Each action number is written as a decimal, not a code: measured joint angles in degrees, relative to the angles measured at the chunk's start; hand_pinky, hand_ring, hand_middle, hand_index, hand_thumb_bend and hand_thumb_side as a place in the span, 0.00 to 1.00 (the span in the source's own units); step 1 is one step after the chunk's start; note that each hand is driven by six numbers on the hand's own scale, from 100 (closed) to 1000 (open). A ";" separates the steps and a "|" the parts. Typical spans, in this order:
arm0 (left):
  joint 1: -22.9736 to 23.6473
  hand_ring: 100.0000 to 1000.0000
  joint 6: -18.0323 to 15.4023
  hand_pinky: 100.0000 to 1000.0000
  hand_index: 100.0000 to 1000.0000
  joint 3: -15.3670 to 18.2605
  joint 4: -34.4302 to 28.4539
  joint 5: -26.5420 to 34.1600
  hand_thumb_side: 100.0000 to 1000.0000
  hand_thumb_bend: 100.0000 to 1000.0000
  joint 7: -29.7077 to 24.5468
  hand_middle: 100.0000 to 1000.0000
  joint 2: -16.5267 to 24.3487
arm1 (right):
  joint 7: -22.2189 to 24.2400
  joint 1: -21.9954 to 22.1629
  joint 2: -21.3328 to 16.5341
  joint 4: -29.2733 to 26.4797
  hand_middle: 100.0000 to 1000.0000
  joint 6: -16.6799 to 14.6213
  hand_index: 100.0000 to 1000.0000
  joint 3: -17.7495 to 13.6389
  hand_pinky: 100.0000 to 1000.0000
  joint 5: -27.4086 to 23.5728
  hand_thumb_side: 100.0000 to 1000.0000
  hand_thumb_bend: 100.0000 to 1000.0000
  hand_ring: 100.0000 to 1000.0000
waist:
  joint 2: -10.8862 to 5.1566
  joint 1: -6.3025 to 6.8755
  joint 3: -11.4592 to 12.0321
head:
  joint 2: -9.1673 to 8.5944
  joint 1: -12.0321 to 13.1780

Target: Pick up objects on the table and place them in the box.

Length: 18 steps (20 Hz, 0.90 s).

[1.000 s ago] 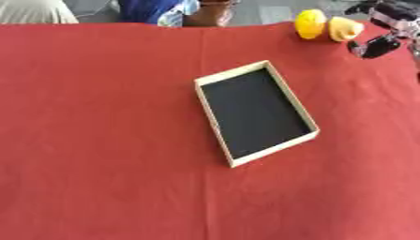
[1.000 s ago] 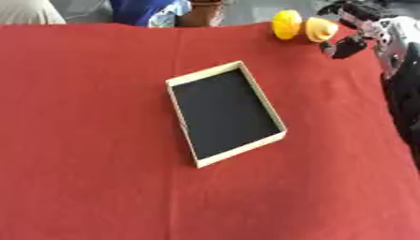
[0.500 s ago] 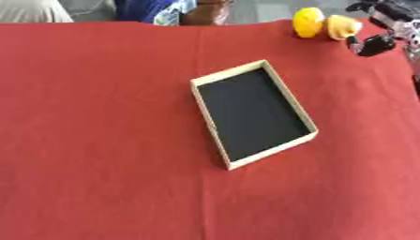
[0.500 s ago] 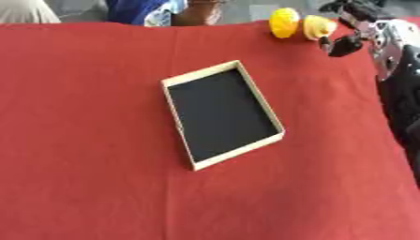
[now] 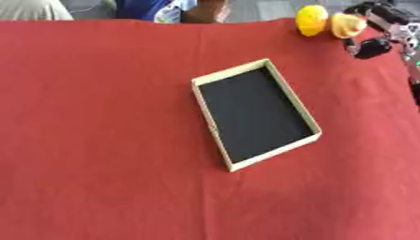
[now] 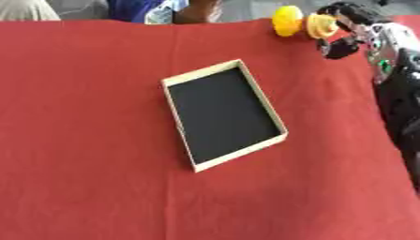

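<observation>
Reaching in from the upper right corner of the left eye view, the right hand [image 5: 379, 28] is sitting at the far right end of the table [image 5: 98, 140], just beside two yellow things. Its dark fingers are spread open beside the nearer one, an orange-yellow lump [image 5: 346, 25], with the thumb showing as a dark blob just below it, though whether fingers and lump are actually touching cannot be told. A brighter yellow lump [image 5: 311, 20] is lying just to the left of the first, the two touching or nearly so, both close to the table's far edge. A shallow box [image 5: 255, 114] with a pale rim and a black floor is lying empty on the red cloth near the middle of the table, turned askew (its long sides are running from upper left to lower right) and well apart from the yellow lumps.

Over in the right eye view, more of the right arm [image 6: 400, 93] is showing, running down the right edge, silver near the wrist and black lower down. The hand is open at the right side of the orange-yellow lump, thumb beneath. The box is lying near the centre here, nothing inside it. No left hand is showing in either view.
</observation>
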 measured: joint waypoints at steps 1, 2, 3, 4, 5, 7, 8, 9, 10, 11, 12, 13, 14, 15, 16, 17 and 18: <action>-0.17 0.83 -0.01 0.87 0.77 -0.01 0.00 0.07 0.64 0.00 -0.02 0.64 0.00 | -0.23 0.00 0.00 0.01 0.90 0.35 0.94 -0.17 0.90 -0.02 0.01 0.00 1.00 | 0.18 -0.02 0.11 | -0.10 -0.10; -0.26 0.83 -0.01 0.87 0.77 -0.01 0.00 0.09 0.64 0.00 -0.03 0.64 0.00 | -0.50 0.00 0.00 0.03 0.90 0.76 0.94 -0.24 0.90 -0.04 0.01 0.00 1.00 | 0.35 -0.03 0.24 | -0.28 -0.18; -0.26 0.83 0.00 0.87 0.77 -0.01 0.00 0.11 0.64 0.00 -0.05 0.64 -0.01 | -0.77 0.00 0.02 0.14 0.90 1.11 0.93 -0.27 0.90 -0.06 0.00 0.00 1.00 | 0.48 -0.03 0.32 | -0.46 -0.23; -0.26 0.83 0.02 0.87 0.77 -0.01 0.00 0.13 0.64 0.00 -0.07 0.64 -0.01 | -1.06 0.00 0.02 0.26 0.89 1.45 0.93 -0.34 0.90 -0.14 0.01 0.00 1.00 | 0.58 -0.04 0.35 | -0.52 -0.33; -0.27 0.83 0.04 0.87 0.77 -0.01 0.00 0.14 0.64 0.00 -0.11 0.64 -0.02 | -1.27 0.00 0.02 0.34 0.89 1.73 0.93 -0.44 0.90 -0.31 0.01 0.00 1.00 | 0.66 -0.05 0.35 | -0.61 -0.38; -0.30 0.83 0.04 0.87 0.77 -0.03 0.00 0.15 0.64 0.00 -0.21 0.64 -0.02 | -1.64 -0.01 0.02 0.38 0.88 2.23 0.92 -0.55 0.90 -0.61 0.00 0.00 1.00 | 0.73 -0.06 0.36 | -0.78 -0.41; -0.32 0.83 0.03 0.87 0.77 -0.09 0.00 0.16 0.63 0.00 -0.25 0.64 -0.02 | -1.80 -0.01 0.02 0.40 0.88 2.49 0.91 -0.55 0.89 -0.76 0.00 0.00 1.00 | 0.74 -0.07 0.36 | -0.92 -0.42; -0.32 0.83 0.01 0.87 0.77 -0.16 0.00 0.16 0.64 0.00 -0.30 0.64 -0.03 | -1.97 -0.02 0.02 0.44 0.87 2.73 0.91 -0.55 0.89 -0.91 0.00 0.00 1.00 | 0.78 -0.07 0.36 | -0.95 -0.43; -0.33 0.83 0.01 0.87 0.77 -0.25 0.00 0.17 0.64 0.00 -0.36 0.64 -0.03 | -2.17 -0.03 0.02 0.49 0.88 2.95 0.92 -0.55 0.90 -1.02 0.00 0.00 1.00 | 0.84 -0.07 0.36 | -0.97 -0.44; -0.33 0.83 0.00 0.87 0.77 -0.29 0.00 0.17 0.64 0.00 -0.42 0.64 -0.03 | -2.36 -0.03 0.02 0.49 0.88 3.13 0.92 -0.55 0.90 -1.15 0.00 0.00 1.00 | 0.91 -0.07 0.37 | -0.97 -0.45; -0.33 0.83 -0.01 0.87 0.77 -0.30 0.00 0.17 0.64 0.00 -0.45 0.64 -0.03 | -2.52 -0.03 0.02 0.49 0.88 3.27 0.92 -0.55 0.90 -1.36 0.00 0.00 1.00 | 0.96 -0.07 0.40 | -0.98 -0.46; -0.33 0.83 -0.01 0.87 0.77 -0.30 0.00 0.17 0.64 0.00 -0.46 0.64 -0.04 | -2.59 -0.04 0.02 0.49 0.88 3.34 0.93 -0.56 0.90 -1.57 0.00 0.00 1.00 | 1.00 -0.07 0.41 | -0.99 -0.48; -0.33 0.83 0.00 0.87 0.77 -0.30 0.00 0.17 0.64 0.00 -0.47 0.64 -0.04 | -2.65 -0.04 0.02 0.48 0.89 3.39 0.93 -0.56 0.90 -1.74 0.00 0.00 1.00 | 1.04 -0.07 0.43 | -1.00 -0.50; -0.33 0.83 0.00 0.87 0.77 -0.30 0.00 0.18 0.64 0.00 -0.49 0.64 -0.06 | -2.70 -0.05 0.02 0.45 0.89 3.42 0.93 -0.56 0.90 -1.89 0.00 0.00 1.00 | 1.06 -0.07 0.43 | -1.02 -0.54; -0.33 0.83 0.01 0.87 0.77 -0.31 0.00 0.19 0.64 0.00 -0.50 0.64 -0.07 | -2.76 -0.05 0.02 0.33 0.89 3.43 0.94 -0.57 0.90 -2.01 0.00 0.00 1.00 | 1.09 -0.07 0.43 | -1.06 -0.63; -0.33 0.83 0.01 0.87 0.77 -0.31 0.00 0.19 0.64 0.00 -0.53 0.64 -0.07 | -2.87 -0.06 0.02 0.26 0.89 3.41 0.94 -0.59 0.90 -2.07 0.00 0.00 1.00 | 1.14 -0.07 0.46 | -1.20 -0.68; -0.34 0.83 0.03 0.87 0.77 -0.31 0.00 0.19 0.64 0.00 -0.56 0.64 -0.07 | -2.95 -0.06 0.02 0.13 0.89 3.34 0.94 -0.63 0.91 -2.14 0.00 0.00 1.00 | 1.22 -0.07 0.50 | -1.38 -0.71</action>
